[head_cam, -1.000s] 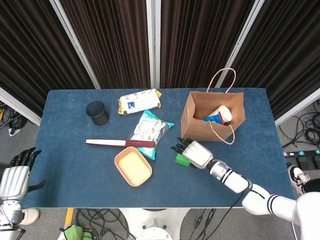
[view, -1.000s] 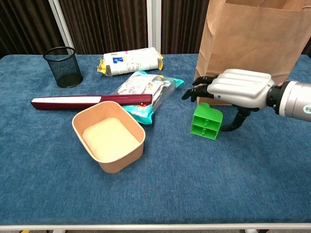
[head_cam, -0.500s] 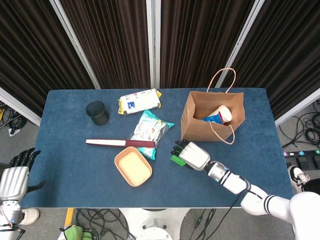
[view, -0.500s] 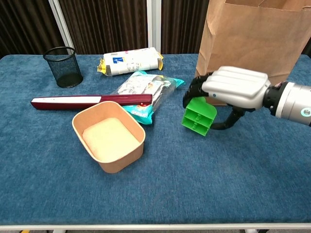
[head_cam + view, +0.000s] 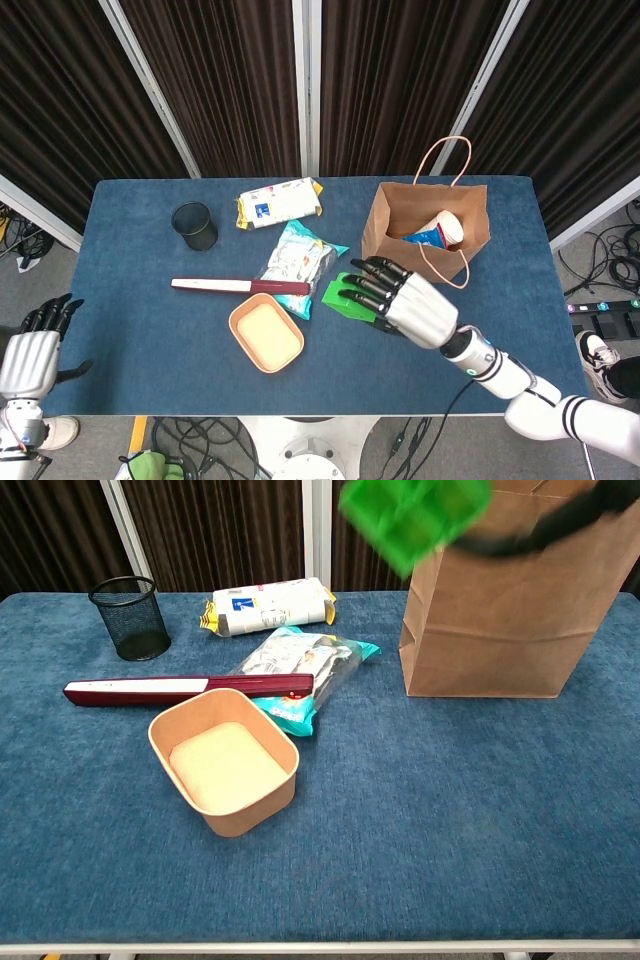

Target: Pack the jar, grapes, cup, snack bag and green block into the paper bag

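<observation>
Now the right hand [image 5: 405, 303] has lifted the green block [image 5: 342, 293] it grips well off the blue table [image 5: 140, 330], just left of the paper bag [image 5: 395, 255], with the snack bag [image 5: 295, 262] and tan bowl [image 5: 265, 333] farther left, while the left hand [image 5: 28, 355] hangs loosely spread.

Right hand [image 5: 400, 302], mid-frame in the head view, grips the green block [image 5: 340, 293], fingers curled over it. Left hand [image 5: 28, 352] hangs at lower left, fingers apart, empty.
</observation>
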